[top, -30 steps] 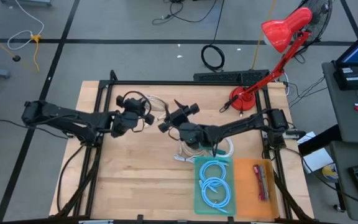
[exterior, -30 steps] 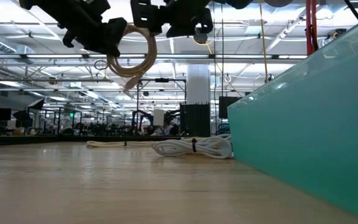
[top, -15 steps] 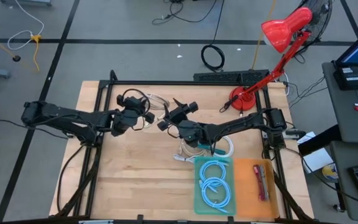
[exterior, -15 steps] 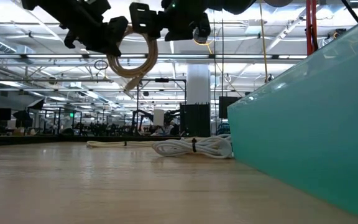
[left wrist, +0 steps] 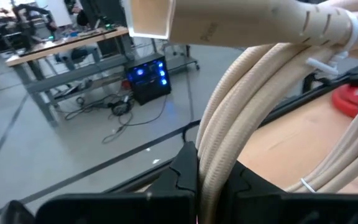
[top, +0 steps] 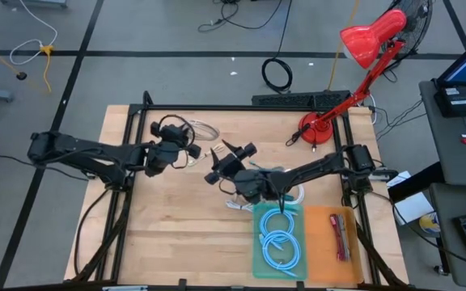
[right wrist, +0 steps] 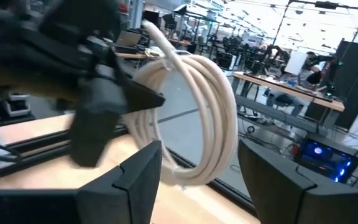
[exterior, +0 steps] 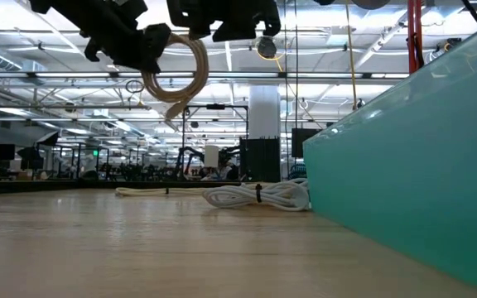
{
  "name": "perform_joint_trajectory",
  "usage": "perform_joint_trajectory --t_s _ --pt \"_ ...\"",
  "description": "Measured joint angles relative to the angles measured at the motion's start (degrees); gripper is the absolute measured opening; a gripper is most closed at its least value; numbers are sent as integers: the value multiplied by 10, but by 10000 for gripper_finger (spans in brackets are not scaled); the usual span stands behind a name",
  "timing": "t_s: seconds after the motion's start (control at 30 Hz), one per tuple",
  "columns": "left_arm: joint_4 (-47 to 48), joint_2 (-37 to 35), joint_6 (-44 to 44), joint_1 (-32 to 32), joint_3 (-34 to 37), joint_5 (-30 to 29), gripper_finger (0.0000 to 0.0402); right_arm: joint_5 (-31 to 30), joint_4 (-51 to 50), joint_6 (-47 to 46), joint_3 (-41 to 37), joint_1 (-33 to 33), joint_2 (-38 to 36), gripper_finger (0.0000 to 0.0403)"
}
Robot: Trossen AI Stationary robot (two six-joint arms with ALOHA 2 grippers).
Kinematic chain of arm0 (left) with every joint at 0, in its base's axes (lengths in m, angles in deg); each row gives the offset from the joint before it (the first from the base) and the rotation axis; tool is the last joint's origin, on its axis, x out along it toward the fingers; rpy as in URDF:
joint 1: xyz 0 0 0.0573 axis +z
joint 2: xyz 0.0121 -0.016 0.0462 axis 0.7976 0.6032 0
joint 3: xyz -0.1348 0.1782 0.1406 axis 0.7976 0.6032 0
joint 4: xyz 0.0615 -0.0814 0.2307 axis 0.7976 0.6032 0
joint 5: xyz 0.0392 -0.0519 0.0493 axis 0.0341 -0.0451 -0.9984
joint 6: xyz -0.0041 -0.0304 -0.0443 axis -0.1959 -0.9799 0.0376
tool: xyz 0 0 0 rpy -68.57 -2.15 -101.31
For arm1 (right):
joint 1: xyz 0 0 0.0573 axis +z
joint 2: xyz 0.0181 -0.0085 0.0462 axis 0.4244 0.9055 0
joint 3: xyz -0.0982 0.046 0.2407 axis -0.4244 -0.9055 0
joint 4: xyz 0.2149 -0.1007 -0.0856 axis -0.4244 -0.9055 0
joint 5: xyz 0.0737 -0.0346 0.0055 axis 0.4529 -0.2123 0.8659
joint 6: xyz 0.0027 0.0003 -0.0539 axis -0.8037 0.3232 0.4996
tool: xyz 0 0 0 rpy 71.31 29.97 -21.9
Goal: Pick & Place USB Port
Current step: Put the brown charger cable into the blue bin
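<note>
Left gripper (top: 186, 153), raised above the table's (top: 160, 234) far half, is clamped on a coiled beige cable (exterior: 176, 79) that hangs clear of the wood. Right gripper (top: 226, 157), fingers spread wide and holding nothing, faces the coil from just beside it. A white cable bundle (exterior: 255, 196) lies beside a teal tray (top: 259, 263) near the front edge.

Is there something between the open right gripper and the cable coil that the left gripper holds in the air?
Nothing visible. The left gripper is shut on the cable coil, held above the table. The right gripper is open beside it, facing the coil across a clear gap.
</note>
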Motion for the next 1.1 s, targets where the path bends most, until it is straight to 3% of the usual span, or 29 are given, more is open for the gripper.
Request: perform_joint_trajectory --t_s 0.37,0.73,1.1 --pt "-16 11 7 -57 0 -22 10 -12 -3 -6 0 -18 11 208" --pt "3 6 49 -68 0 -4 10 36 -43 -6 0 -17 11 206" --pt "55 3 59 -79 0 15 10 106 -61 -17 0 8 11 130"
